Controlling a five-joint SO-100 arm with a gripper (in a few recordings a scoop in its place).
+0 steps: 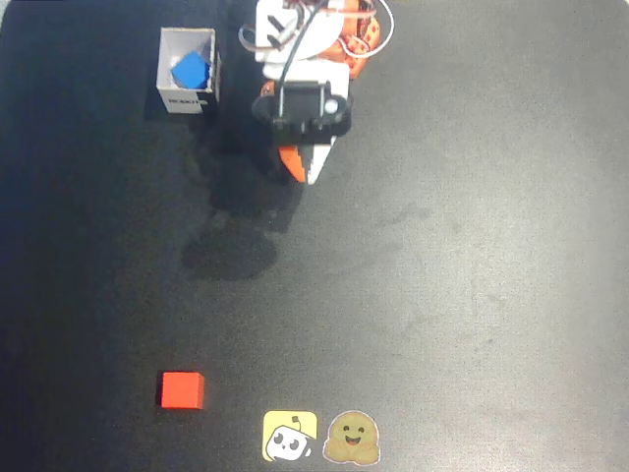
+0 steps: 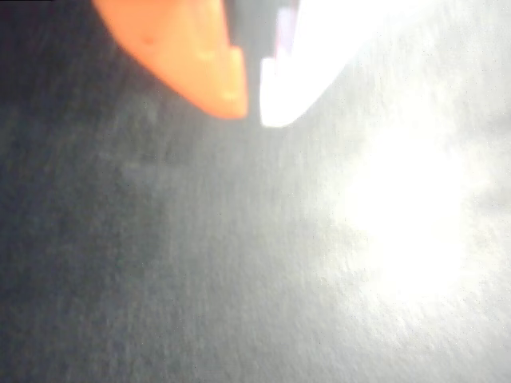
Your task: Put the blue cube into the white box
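Seen from overhead, a dark table (image 1: 472, 275) fills the picture. Near the top left stands the white box (image 1: 166, 69), open at the top, with a dark label on its lower side. The blue cube (image 1: 190, 71) lies inside the box, tilted at an angle. Just right of the box, at the top centre, is the arm (image 1: 300, 59) (white and orange, with loose cables). Its gripper (image 1: 300, 169) points down the picture, well apart from the box, with one orange finger and one white finger close together and nothing between them. A red cube (image 1: 182, 389) sits alone near the bottom left. Two stickers (image 1: 321, 438) lie at the bottom edge. In the wrist view, the gripper's (image 2: 253, 108) tips almost touch above the blurred, glare-lit table (image 2: 200, 279).
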